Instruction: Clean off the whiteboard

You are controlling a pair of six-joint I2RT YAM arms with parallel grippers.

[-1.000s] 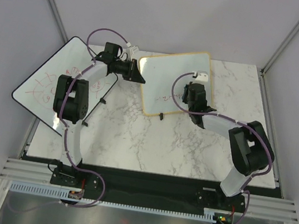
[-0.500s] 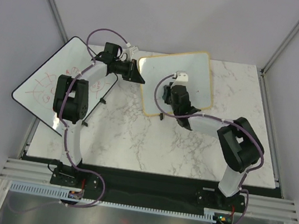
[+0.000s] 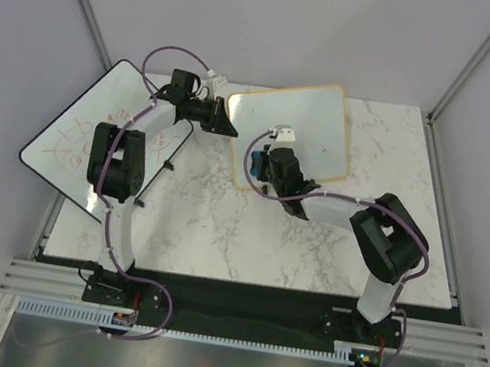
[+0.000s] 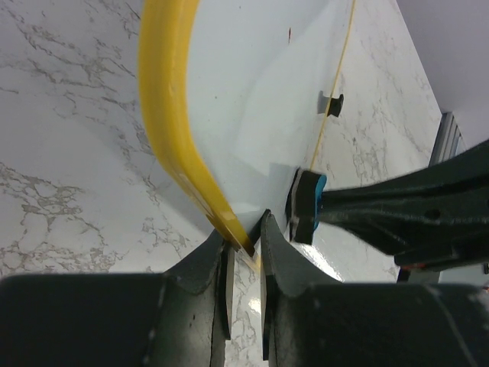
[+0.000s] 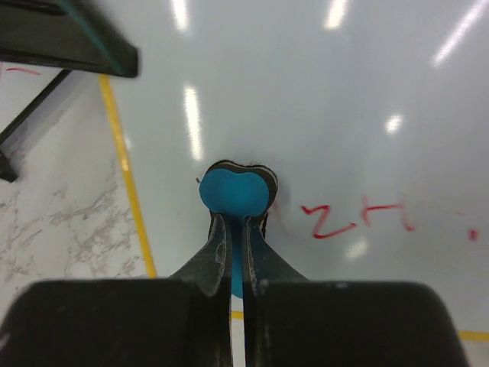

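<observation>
The whiteboard point(image 3: 309, 124) with its tan frame lies tilted at the back of the marble table. My left gripper point(image 3: 231, 129) is shut on its left frame corner; in the left wrist view the fingers point(image 4: 246, 229) pinch the yellow-looking frame point(image 4: 164, 115). My right gripper point(image 3: 262, 169) is shut on a blue eraser point(image 5: 236, 191), pressed on the board's surface point(image 5: 321, 99) near its left edge. Red marks point(image 5: 355, 218) remain just right of the eraser. The eraser also shows in the left wrist view point(image 4: 307, 204).
A larger black-edged whiteboard point(image 3: 68, 134) with red doodles lies at the table's left edge, partly under the left arm. The marble table point(image 3: 220, 226) spreads in front of the boards. One black foot point(image 4: 331, 104) of the small board shows at its near edge.
My right gripper has swept left across the whiteboard with the eraser, from the right part to near the left edge. The left gripper has held still on the frame.
</observation>
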